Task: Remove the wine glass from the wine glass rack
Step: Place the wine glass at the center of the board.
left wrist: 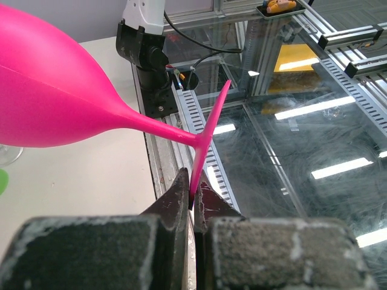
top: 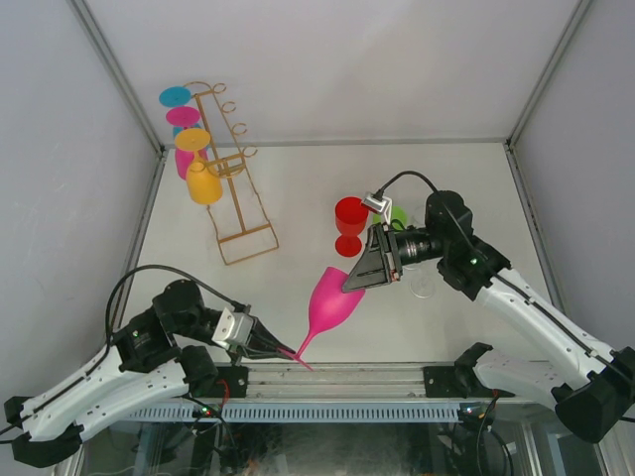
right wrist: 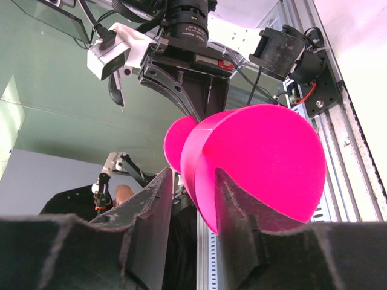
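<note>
A pink wine glass (top: pixel 332 297) hangs tilted in the air between my two grippers, off the gold wire wine glass rack (top: pixel 238 193) at the back left. My left gripper (top: pixel 285 349) is shut on the edge of the glass's flat foot (left wrist: pixel 208 130), as the left wrist view (left wrist: pixel 193 194) shows. My right gripper (top: pixel 362 276) straddles the bowl's rim (right wrist: pixel 260 157), one finger inside and one outside. In the right wrist view (right wrist: pixel 193 175) a gap shows beside the outer finger. Several glasses still hang on the rack, among them a yellow one (top: pixel 204 183).
A red wine glass (top: pixel 349 223) stands upright mid-table just behind my right gripper, with a green object (top: pixel 399 213) beside it. A clear round thing (top: pixel 425 288) lies under the right arm. The table's near metal rail (top: pixel 337 377) runs below the pink glass's foot.
</note>
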`<state>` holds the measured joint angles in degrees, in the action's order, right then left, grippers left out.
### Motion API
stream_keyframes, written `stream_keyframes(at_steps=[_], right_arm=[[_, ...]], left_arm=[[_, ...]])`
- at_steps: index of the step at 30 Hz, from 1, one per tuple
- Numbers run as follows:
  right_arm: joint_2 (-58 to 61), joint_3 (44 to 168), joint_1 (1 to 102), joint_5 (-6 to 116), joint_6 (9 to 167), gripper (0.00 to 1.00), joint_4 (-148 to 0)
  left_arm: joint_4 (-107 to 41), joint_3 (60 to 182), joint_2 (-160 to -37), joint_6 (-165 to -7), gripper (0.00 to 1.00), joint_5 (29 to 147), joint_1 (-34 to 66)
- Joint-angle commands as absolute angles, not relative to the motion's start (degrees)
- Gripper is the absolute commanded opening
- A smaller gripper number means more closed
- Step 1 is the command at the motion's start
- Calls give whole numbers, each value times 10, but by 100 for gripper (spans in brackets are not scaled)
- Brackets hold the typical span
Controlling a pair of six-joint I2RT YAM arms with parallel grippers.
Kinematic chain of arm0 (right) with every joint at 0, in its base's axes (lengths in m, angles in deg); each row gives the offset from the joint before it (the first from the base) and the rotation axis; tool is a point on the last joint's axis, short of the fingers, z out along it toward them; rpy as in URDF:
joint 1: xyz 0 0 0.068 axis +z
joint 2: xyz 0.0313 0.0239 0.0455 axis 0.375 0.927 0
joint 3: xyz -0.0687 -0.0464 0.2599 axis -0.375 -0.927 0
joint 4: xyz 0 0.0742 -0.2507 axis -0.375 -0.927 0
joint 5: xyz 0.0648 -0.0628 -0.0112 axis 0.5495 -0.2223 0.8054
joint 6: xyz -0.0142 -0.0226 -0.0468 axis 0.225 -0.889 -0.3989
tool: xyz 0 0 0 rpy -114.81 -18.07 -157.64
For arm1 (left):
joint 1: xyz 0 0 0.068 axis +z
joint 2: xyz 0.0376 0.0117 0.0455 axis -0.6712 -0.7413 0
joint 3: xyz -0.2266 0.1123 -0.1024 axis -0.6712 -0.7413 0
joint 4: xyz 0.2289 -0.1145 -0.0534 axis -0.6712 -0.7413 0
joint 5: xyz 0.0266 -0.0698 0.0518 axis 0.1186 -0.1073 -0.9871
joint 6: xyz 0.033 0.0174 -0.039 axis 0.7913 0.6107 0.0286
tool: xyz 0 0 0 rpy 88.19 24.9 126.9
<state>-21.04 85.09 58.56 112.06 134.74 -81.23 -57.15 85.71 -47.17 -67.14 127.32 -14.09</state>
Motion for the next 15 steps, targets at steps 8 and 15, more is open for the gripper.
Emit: stream_keyframes(at_steps=[8,15], right_arm=[[-222,871,602,1136,1346,22,-802],[-232,871,603,1109,1343,4,-797]], left_arm=[[-533,875,-487,-686,0,1200,-135],[-567,885,-493,-664,0,1196,-136]])
